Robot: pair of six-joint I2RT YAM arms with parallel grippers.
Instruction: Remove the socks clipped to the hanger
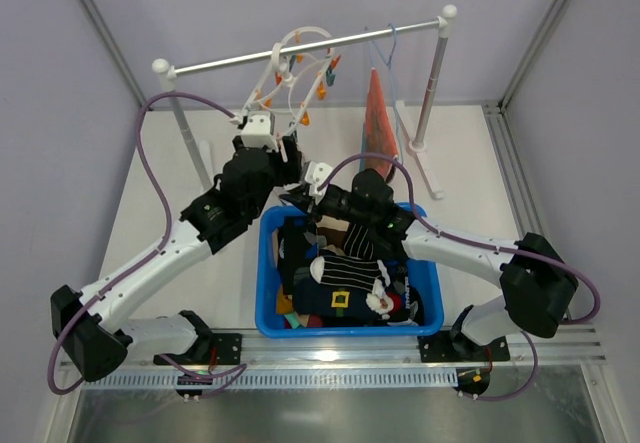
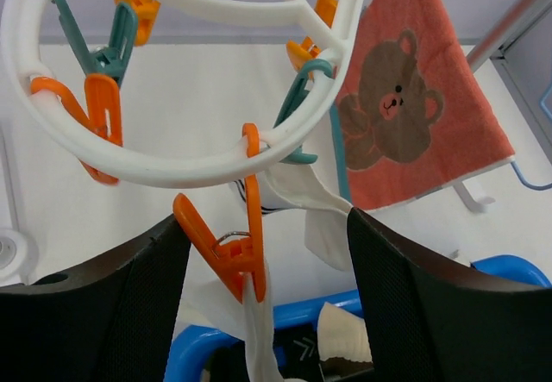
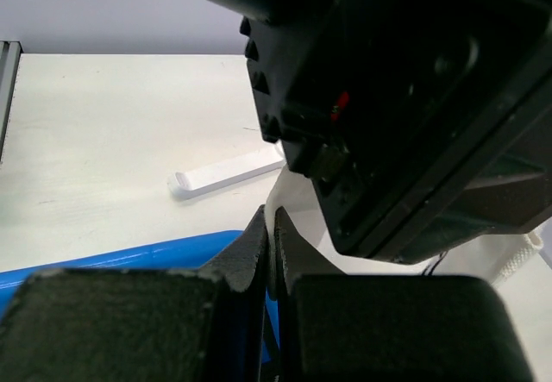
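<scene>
Fingers [image 2: 112, 304] of your left gripper [image 2: 266, 222] stand released, one each side of the orange peg [image 2: 226, 248] clipping a white sock [image 2: 259, 330] to the hanger [image 2: 172, 162]; your right gripper [image 3: 270, 231] is clenched, fingers pressed together, beside the blue basket [image 3: 129, 257]

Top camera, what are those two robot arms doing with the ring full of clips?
They are unclipping things from the white hanger. The left arm's fingers are open on either side of an orange peg that clips a white sock. The right arm's fingers are shut, just below, by the blue basket; whether they hold anything is unclear. Several socks lie in the basket already.
</scene>
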